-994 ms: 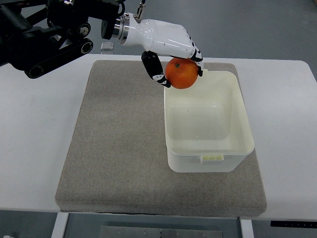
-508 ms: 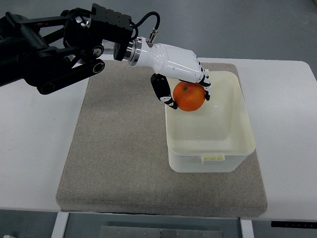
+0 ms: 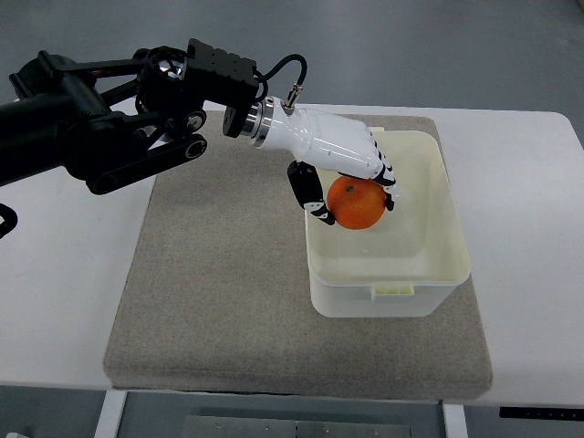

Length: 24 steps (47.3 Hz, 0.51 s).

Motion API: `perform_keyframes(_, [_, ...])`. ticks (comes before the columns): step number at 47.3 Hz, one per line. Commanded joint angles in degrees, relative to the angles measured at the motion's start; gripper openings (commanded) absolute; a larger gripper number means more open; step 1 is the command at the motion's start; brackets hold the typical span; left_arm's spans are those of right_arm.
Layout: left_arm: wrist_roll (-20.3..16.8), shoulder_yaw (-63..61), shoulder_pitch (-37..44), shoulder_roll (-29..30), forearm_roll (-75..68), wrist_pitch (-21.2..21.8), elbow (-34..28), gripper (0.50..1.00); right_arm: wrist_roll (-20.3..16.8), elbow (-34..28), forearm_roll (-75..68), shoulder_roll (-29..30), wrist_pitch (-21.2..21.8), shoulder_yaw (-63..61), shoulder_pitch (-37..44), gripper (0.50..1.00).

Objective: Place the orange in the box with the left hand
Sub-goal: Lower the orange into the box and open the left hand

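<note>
Orange fruit: orange (image 3: 357,203) gripped in left hand (image 3: 339,164), fingers curled round it, thumb against its left side; held over box (image 3: 440,274) interior, above floor. Box sits on grey mat (image 3: 210,274). Risk: early release, orange drops, bounces, or rolls against wall; knuckles could clip near rim and shift box.
</note>
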<state>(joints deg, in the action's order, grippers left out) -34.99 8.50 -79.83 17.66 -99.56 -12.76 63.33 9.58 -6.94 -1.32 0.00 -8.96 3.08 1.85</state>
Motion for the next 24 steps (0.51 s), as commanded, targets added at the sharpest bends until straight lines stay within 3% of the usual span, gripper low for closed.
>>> perform_keyframes(1, [-0.01, 0.11, 0.12, 0.00, 0.16, 0.10, 0.03, 0.500, 0.00, 0.00, 0.01, 0.00, 0.00, 0.00, 0.00, 0.926])
perform_keyframes(4, [-0.01, 0.11, 0.29, 0.00, 0.16, 0.10, 0.03, 0.535, 0.00, 0.00, 0.00, 0.00, 0.00, 0.00, 0.00, 0.926])
perform_keyframes(7, [-0.01, 0.11, 0.38, 0.00, 0.24, 0.19, 0.12, 0.715, 0.00, 0.00, 0.00, 0.00, 0.00, 0.00, 0.00, 0.926])
perform_keyframes(8, [-0.01, 0.11, 0.38, 0.00, 0.24, 0.19, 0.21, 0.737, 0.00, 0.00, 0.00, 0.00, 0.00, 0.00, 0.00, 0.926])
perform_keyframes(17, [-0.01, 0.11, 0.38, 0.00, 0.33, 0.19, 0.21, 0.782, 0.00, 0.00, 0.01, 0.00, 0.00, 0.00, 0.00, 0.926])
perform_keyframes(20, [-0.01, 0.20, 0.38, 0.00, 0.59, 0.28, 0.21, 0.898, 0.00, 0.00, 0.01, 0.00, 0.00, 0.00, 0.00, 0.926])
perform_keyframes(24, [-0.01, 0.11, 0.38, 0.00, 1.65, 0.28, 0.21, 0.915, 0.00, 0.00, 0.00, 0.00, 0.00, 0.00, 0.00, 0.926])
